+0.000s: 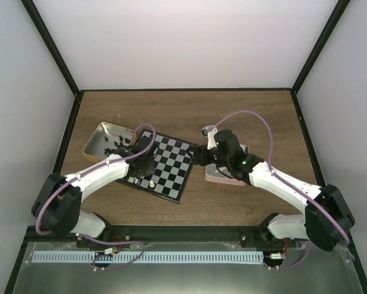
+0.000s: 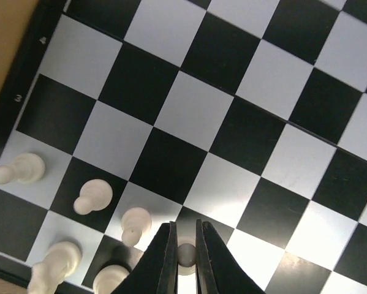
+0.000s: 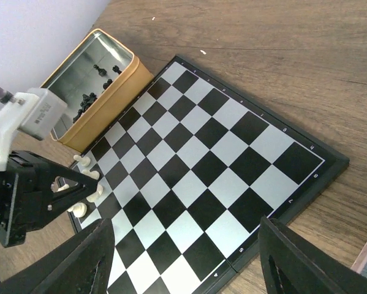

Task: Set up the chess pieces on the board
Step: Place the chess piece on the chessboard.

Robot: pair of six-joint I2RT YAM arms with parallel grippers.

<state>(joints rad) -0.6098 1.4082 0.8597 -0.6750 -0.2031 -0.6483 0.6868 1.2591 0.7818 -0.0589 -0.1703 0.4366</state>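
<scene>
The board (image 1: 171,164) lies left of centre, black and pale grey chequers. Several cream-white chess pieces (image 2: 92,196) stand in its two near-left rows. My left gripper (image 2: 184,229) is shut on a small white pawn (image 2: 186,254), held just above a square beside the other white pieces. In the top view the left gripper (image 1: 140,160) hovers over the board's left part. My right gripper (image 3: 189,260) stands open and empty above the board (image 3: 220,153) near its right edge; seen from above, the right gripper (image 1: 200,155) is at that edge. Tiny black pieces (image 1: 117,146) lie in a tin.
A gold metal tin (image 1: 96,136) holding the black pieces sits against the board's left side, and the same gold tin (image 3: 109,92) shows in the right wrist view. A pinkish tin (image 1: 219,176) lies under the right arm. Dark frame posts line the table's sides.
</scene>
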